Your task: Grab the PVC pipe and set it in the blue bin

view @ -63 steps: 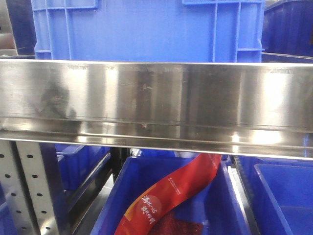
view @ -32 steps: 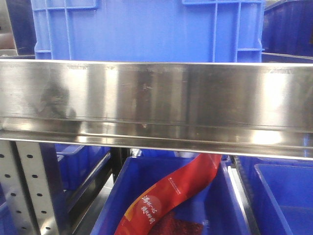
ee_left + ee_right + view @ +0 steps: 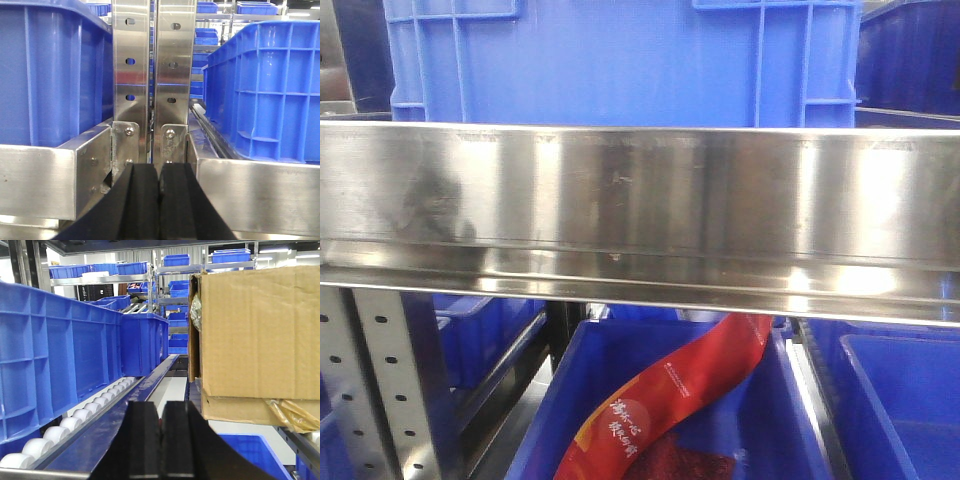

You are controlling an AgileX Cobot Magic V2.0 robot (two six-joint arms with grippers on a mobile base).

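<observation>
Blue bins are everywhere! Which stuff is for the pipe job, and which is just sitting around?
For the job: blue bins (which one, I cannot tell); left end effector, shut; right end effector, shut. No PVC pipe is in view.
Just lying about: red packet in a bin, cardboard box, steel shelf rail, white rollers.

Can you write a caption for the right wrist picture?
Shut right gripper between blue bins on rollers and a cardboard box.

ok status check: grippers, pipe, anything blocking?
Left gripper shut, empty, facing shelf uprights. Right gripper shut, empty, beside cardboard box. No PVC pipe in any view. Steel shelf rail crosses front camera's view.
</observation>
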